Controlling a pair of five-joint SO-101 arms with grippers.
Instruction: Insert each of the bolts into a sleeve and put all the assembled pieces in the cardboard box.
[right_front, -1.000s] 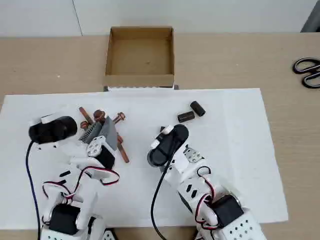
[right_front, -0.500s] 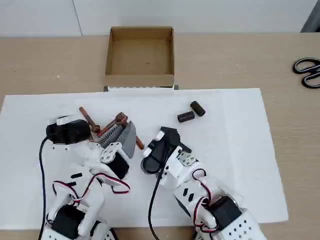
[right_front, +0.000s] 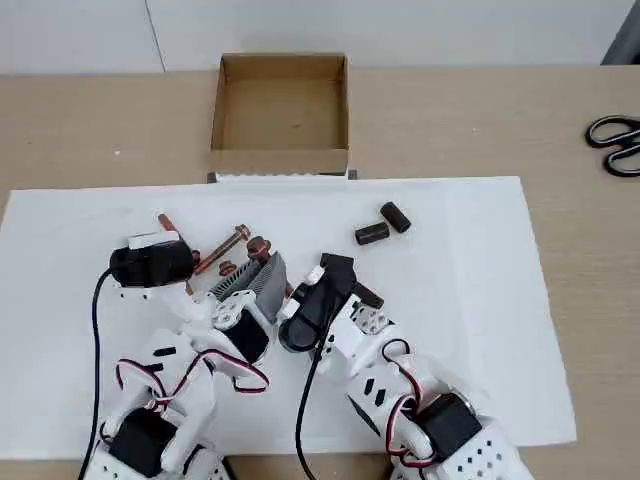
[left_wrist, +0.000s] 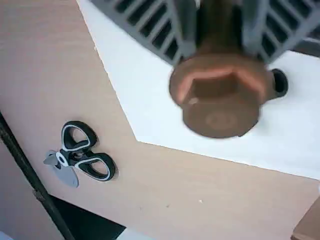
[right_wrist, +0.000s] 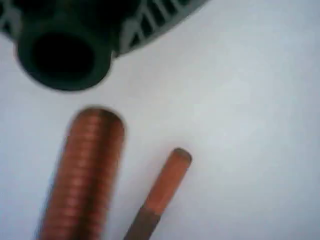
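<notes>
Mid-sheet, both arms close together. My left gripper is clamped on a bolt, hex head standing out past the jaws. My right gripper is closed round a dark sleeve; its bore faces a threaded tip just beside it, not inside. Loose bolts lie just beside the left gripper. Two spare sleeves sit near the right arm, and a broad stretch of white sheet runs from them to its right edge. Cardboard box stands just beyond the sheet's far edge. Scissors lie well apart, at the table edge.
</notes>
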